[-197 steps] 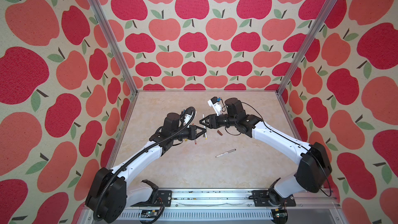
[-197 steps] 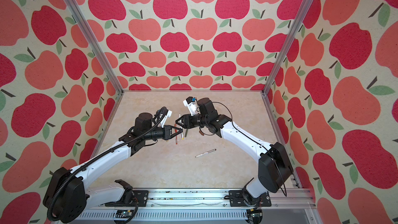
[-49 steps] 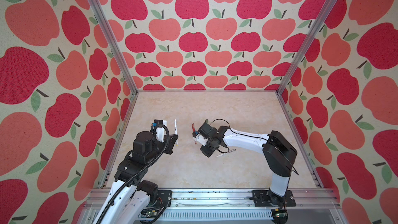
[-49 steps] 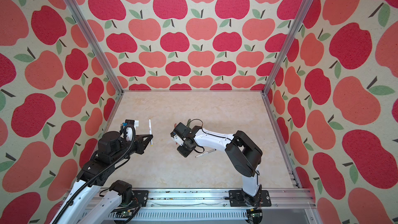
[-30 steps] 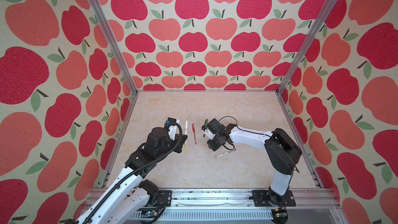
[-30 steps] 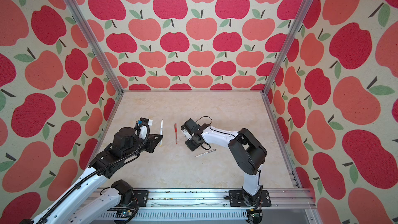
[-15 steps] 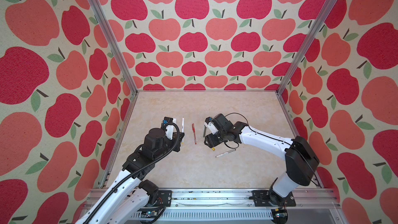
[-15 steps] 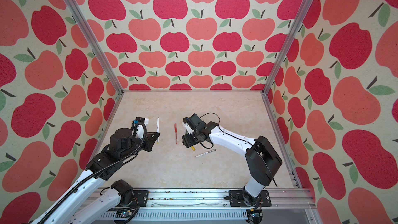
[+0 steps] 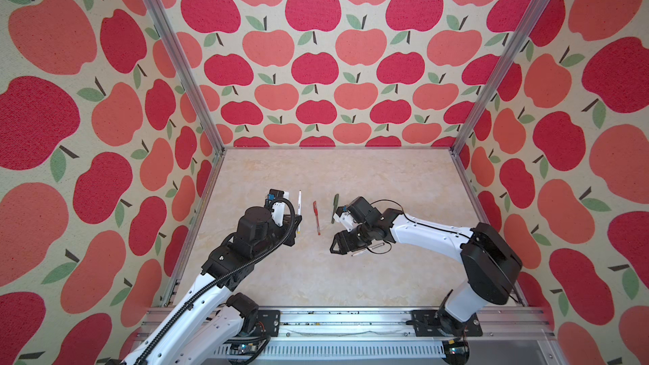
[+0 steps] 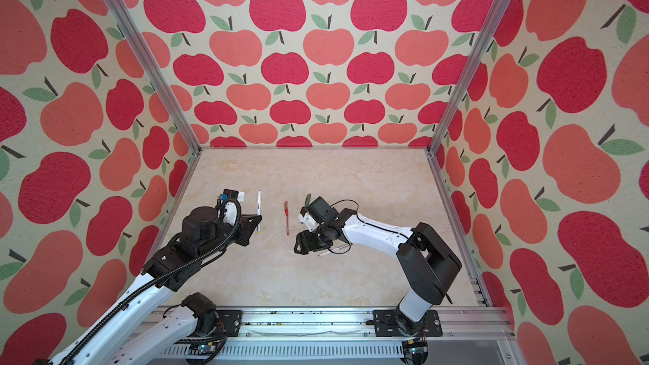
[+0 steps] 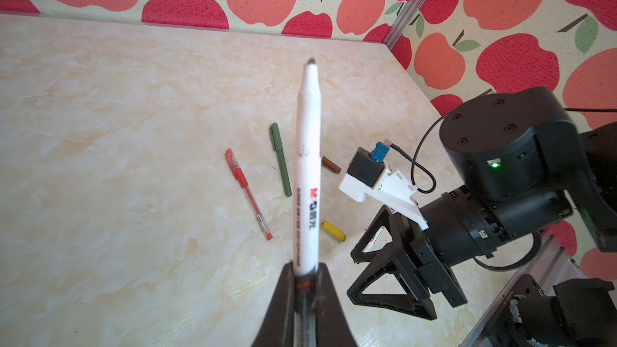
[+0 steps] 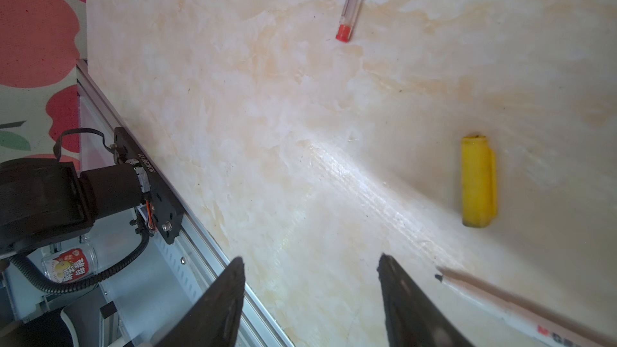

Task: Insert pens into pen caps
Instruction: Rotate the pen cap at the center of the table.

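My left gripper (image 11: 304, 267) is shut on the lower end of a white-barrelled pen (image 11: 307, 168), which also shows in both top views (image 9: 299, 210) (image 10: 259, 209). On the table lie a red pen (image 9: 316, 217) (image 11: 248, 193) and a dark green pen (image 9: 334, 208) (image 11: 280, 163), each with its cap on. A maroon-brown cap (image 11: 331, 165) and a yellow cap (image 12: 477, 181) (image 11: 333, 231) lie loose. My right gripper (image 12: 312, 262) (image 9: 335, 245) hovers open and empty low over the table. Beside it lies a second white pen (image 12: 500, 298).
The marble table (image 9: 316, 275) is boxed in by apple-patterned walls and metal posts (image 9: 498, 64). A metal rail (image 9: 351, 314) carrying both arm bases runs along its front edge. My right arm's body (image 9: 428, 237) reaches in low from the right.
My right gripper has opened wider and pulled away from the green pen toward the front, over the second white pen. The left arm with its pen has moved clearly to the left and turned.
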You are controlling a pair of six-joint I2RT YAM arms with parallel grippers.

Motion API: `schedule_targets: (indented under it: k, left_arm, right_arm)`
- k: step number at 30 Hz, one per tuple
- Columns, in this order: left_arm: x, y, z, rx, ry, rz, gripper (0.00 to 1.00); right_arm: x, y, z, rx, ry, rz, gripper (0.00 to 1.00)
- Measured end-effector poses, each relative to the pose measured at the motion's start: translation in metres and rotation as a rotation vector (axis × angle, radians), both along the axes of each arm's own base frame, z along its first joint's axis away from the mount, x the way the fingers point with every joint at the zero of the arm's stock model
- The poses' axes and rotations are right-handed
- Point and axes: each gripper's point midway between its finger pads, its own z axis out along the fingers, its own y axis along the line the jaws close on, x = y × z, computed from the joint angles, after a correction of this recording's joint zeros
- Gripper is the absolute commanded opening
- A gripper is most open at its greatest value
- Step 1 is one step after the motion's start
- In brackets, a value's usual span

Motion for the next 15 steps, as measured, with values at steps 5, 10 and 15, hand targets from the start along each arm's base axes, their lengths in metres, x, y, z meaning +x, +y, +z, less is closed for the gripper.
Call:
schedule_targets:
  k: [5, 10, 15]
  left_arm:
    - [-0.001, 0.0, 0.002, -0.005, -0.006, -0.004, 0.0]
    - [-0.001, 0.0, 0.004, -0.006, -0.008, -0.004, 0.0]
    - [-0.001, -0.001, 0.004, -0.006, -0.008, -0.004, 0.0]
  right_arm:
    - [0.005, 0.002, -0.025, -0.036, 0.036, -0.023, 0.65]
    - [0.015, -0.001, -0.042, -0.067, 0.065, -0.057, 0.65]
    - [0.028, -0.008, -0.042, -0.071, 0.059, -0.093, 0.65]
